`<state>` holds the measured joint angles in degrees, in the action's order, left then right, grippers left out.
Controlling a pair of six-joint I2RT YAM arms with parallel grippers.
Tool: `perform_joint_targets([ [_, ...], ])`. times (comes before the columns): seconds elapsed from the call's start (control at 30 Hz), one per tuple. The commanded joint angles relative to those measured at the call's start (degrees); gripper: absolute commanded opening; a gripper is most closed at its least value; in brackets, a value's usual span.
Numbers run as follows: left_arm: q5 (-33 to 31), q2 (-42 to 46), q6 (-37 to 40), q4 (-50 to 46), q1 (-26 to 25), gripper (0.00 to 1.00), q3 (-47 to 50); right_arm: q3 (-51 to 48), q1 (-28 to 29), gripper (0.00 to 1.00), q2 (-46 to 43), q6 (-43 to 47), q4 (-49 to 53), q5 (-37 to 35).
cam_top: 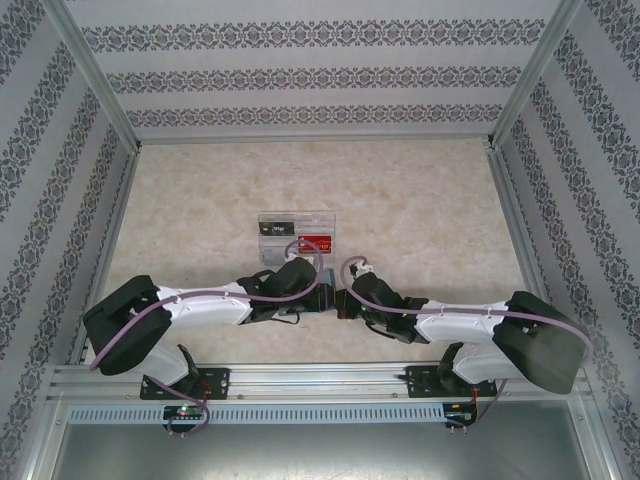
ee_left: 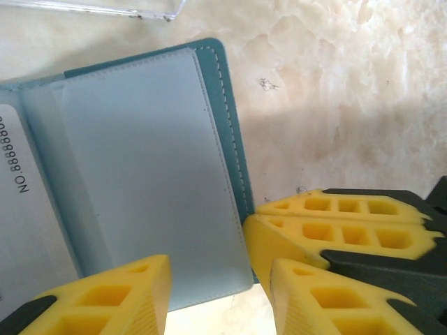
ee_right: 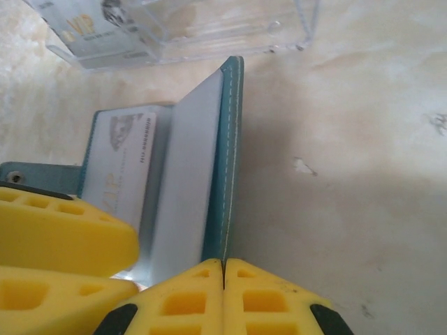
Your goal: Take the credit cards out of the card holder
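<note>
- Your card holder [ee_left: 154, 174] lies opened out on the table [ee_left: 349, 98], with its blue-grey inside facing up. It sits under the spot where the two arms meet, just on the arms' side of the clear tray [cam_top: 295, 235].
- The stitched teal edge is the long side you can follow. In the left wrist view it runs almost top to bottom, leaning slightly right as it comes down. In the right wrist view it runs from the right tool's tips up toward the tray.
- A pale card [ee_right: 122, 174] sits in the holder's other half, and its printed number runs along that same long direction.
- Your left tool [ee_left: 220, 279] has its fingers apart. One is over the inside panel and the other over bare table, with the holder's rounded corner between them. It grips nothing.
- Your right tool [ee_right: 223, 269] has its fingers pressed together, tips right at the teal edge. You cannot tell whether that edge is nipped between them.
- The tray holds a dark card and a red one.
</note>
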<state>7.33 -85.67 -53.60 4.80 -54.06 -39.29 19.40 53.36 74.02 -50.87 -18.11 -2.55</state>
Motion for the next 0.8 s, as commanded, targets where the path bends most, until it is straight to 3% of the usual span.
perform_joint_targets([
  [0.0, -0.3, -0.1, 1.4, 1.2, -1.1, 0.43, -1.6, -1.4, -1.0, 0.11, -1.1, 0.2, -0.3, 1.3],
  [0.07, -2.6, 1.2, 1.6, -1.5, -1.1, 0.42, -1.6, -1.4, -1.3, 0.29, -2.3, 0.7, 0.9, 1.4],
  [0.1, -3.8, 2.0, 1.8, -2.8, -1.0, 0.42, -1.4, -1.2, -1.5, 0.33, -3.0, 0.9, 1.6, 1.1],
  [0.27, -10.0, 7.3, 3.3, -11.9, -0.3, 0.43, -1.3, -0.7, -2.8, 0.38, -8.8, 3.4, 6.8, 0.0],
  [0.43, -15.8, 11.5, 3.7, -20.3, 1.6, 0.33, -0.4, 2.3, -4.2, 0.39, -14.3, 7.2, 13.2, 0.0],
  [0.6, -13.6, 14.5, 4.0, -18.5, 5.1, 0.21, 4.2, 5.9, -4.3, 0.37, -13.1, 9.4, 14.3, 3.6],
  [0.77, -10.3, 13.5, 5.0, -14.6, 6.9, 0.09, 6.5, 10.3, -3.5, 0.3, -5.9, 8.9, 11.4, 9.7],
])
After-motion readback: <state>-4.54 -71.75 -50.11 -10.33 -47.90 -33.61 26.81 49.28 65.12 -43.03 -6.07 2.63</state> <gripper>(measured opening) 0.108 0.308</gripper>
